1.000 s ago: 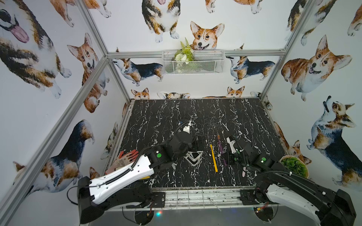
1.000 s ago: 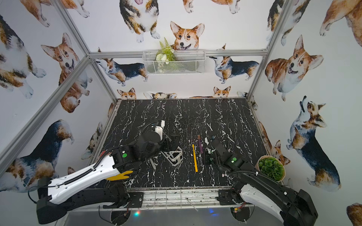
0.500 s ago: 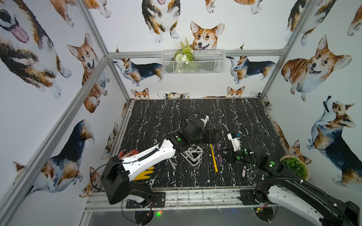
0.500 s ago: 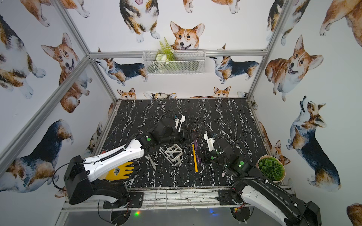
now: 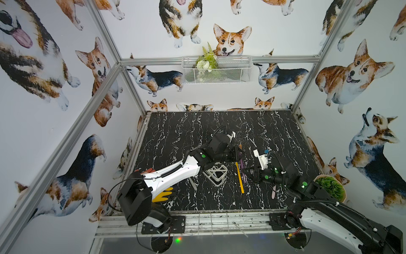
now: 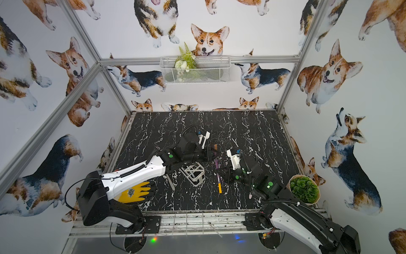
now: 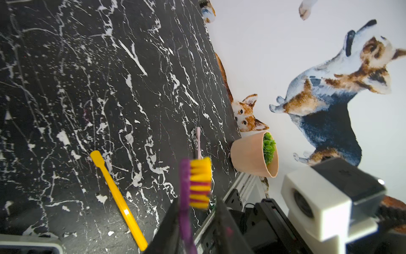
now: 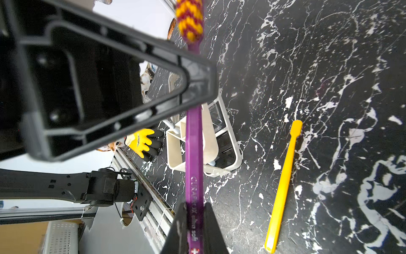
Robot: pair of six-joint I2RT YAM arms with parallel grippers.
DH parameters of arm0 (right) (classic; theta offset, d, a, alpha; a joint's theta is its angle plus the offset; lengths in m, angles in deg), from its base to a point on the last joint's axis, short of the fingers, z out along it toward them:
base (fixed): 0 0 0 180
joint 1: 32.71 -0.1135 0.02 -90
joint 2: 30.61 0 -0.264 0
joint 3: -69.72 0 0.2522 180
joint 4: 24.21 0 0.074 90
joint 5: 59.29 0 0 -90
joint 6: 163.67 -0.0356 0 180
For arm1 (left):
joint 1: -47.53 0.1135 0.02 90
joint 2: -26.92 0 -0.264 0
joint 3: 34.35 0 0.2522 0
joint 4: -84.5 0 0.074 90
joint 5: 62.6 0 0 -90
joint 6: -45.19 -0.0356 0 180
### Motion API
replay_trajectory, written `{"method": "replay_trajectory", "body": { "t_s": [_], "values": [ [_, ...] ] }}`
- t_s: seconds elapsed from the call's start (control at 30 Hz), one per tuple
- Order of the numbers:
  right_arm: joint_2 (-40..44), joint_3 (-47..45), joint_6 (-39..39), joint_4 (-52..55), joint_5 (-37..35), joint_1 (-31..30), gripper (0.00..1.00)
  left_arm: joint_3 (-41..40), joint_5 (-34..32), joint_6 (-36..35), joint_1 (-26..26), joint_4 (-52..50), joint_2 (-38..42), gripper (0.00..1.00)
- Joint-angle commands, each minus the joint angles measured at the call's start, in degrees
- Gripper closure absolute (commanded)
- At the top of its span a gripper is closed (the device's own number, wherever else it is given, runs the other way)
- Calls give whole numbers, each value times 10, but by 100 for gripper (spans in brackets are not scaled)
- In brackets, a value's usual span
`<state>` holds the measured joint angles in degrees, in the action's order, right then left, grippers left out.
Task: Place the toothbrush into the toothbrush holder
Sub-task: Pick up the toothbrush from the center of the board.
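Purple toothbrush held off the bench, lengthwise between the two arms, yellow-and-maroon bristle head toward the far wall. Right gripper clamped on the tail of its handle, a finger tight on each side. Left gripper straddles the handle just behind the bristle head; the right wrist view shows one finger lying across the shaft. The left wrist view leaves a sliver of space on one side, so can't tell whether it is pressing yet.

Toothbrush holder sits on the bench below the left wrist, near the purple toothbrush but clear of it, compartments unfilled. Yellow toothbrush lies flat on the bench just beside the holder, under the held one
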<state>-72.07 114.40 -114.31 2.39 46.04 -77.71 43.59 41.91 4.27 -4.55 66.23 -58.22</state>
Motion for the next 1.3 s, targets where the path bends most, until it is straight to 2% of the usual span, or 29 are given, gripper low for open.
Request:
{"method": "replay_trajectory", "body": {
  "t_s": [0.0, 0.1, 0.37, 0.5, 0.63, 0.73, 0.8, 0.87, 0.97, 1.03, 1.07, 1.13, 1.17, 1.2, 1.27],
  "values": [
    [-3, -6, -15, -31, 12, -3, 98, -3, 11, 11, 3, 28, 5, 90],
    [-5, -9, -17, -36, 17, -4, 98, -8, 9, 13, 4, 27, 9, 100],
    [-5, -11, -19, -43, 24, -4, 96, -24, -4, 11, 4, 21, 23, 98],
    [-15, -9, -17, -51, 31, -5, 96, -30, -16, 3, 4, 26, 24, 67],
    [-28, -7, -18, -63, 40, -6, 96, -26, -7, 1, 6, 40, 7, 43],
    [-34, -8, -18, -67, 42, -7, 96, -26, -4, 4, 7, 52, -5, 40],
    [-36, -8, -18, -67, 43, -8, 96, -29, -6, 6, 9, 59, -8, 47],
    [-39, -8, -17, -66, 47, -9, 96, -33, -12, 8, 9, 62, -7, 67],
    [-40, -7, -13, -60, 49, -8, 96, -35, -24, 4, 13, 54, -3, 89],
    [-41, -9, -12, -59, 48, -8, 96, -35, -33, 1, 14, 44, 1, 99],
    [-42, -10, -11, -59, 45, -8, 95, -34, -38, -2, 15, 37, 4, 100],
    [-43, -11, -9, -59, 45, -8, 85, -32, -49, -9, 14, 23, 10, 100],
    [-43, -10, -8, -57, 44, -8, 75, -31, -57, -14, 14, 13, 15, 100],
    [-40, -10, -6, -53, 39, -8, 61, -31, -69, -20, 14, 2, 22, 100],
    [-31, -10, -2, -44, 23, -8, 47, -32, -98, -36, 13, -22, 40, 100]
  ]
}}
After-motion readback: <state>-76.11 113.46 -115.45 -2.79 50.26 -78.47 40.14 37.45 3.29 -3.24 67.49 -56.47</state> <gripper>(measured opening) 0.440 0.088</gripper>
